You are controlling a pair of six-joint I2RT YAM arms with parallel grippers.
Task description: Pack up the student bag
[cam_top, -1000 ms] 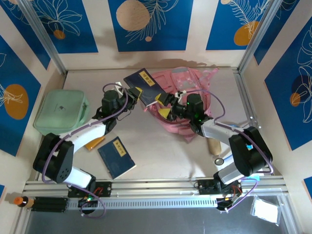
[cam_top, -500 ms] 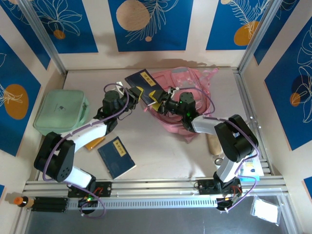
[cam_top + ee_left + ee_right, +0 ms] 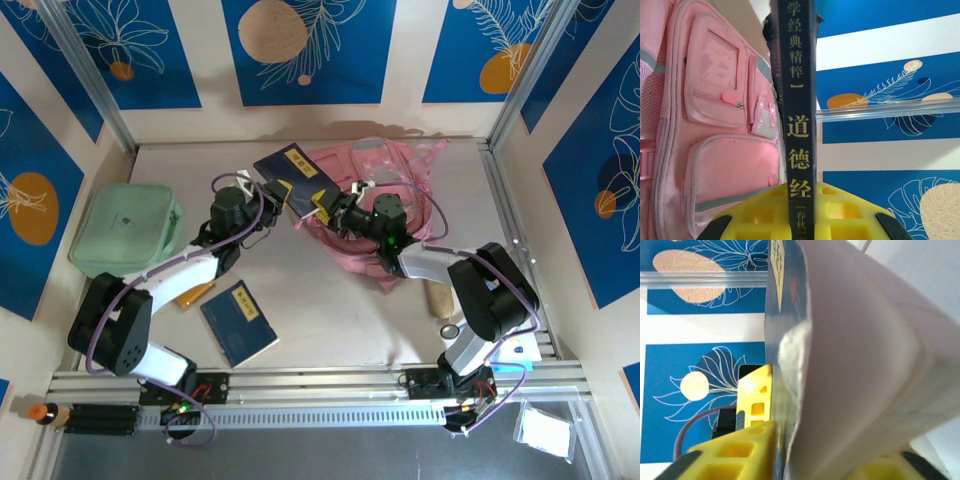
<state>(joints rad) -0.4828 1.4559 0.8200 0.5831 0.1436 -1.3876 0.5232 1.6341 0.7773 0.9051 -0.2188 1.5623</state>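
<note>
Fabric of the pink student bag (image 3: 400, 165) is lying slumped on the tabletop (image 3: 330, 300) at the upper centre-right of the overhead frame, its front pockets filling the left half of the left wrist frame (image 3: 715, 125). Just left of it, the left pincer (image 3: 267, 189) is gripping a dark blue book (image 3: 290, 168) clear of the tabletop; in its own camera, the yellow fingers (image 3: 760, 212) are clamping the gold-lettered spine (image 3: 797, 100). The right pincer (image 3: 325, 207) is reaching the book's lower right corner, and its fingers (image 3: 747, 447) are flanking the cover's edge (image 3: 772, 305), though I cannot tell whether they are pressing it. A second blue book (image 3: 239, 322) is lying at lower left, and a mint-green case (image 3: 125, 228) is sitting at far left.
</note>
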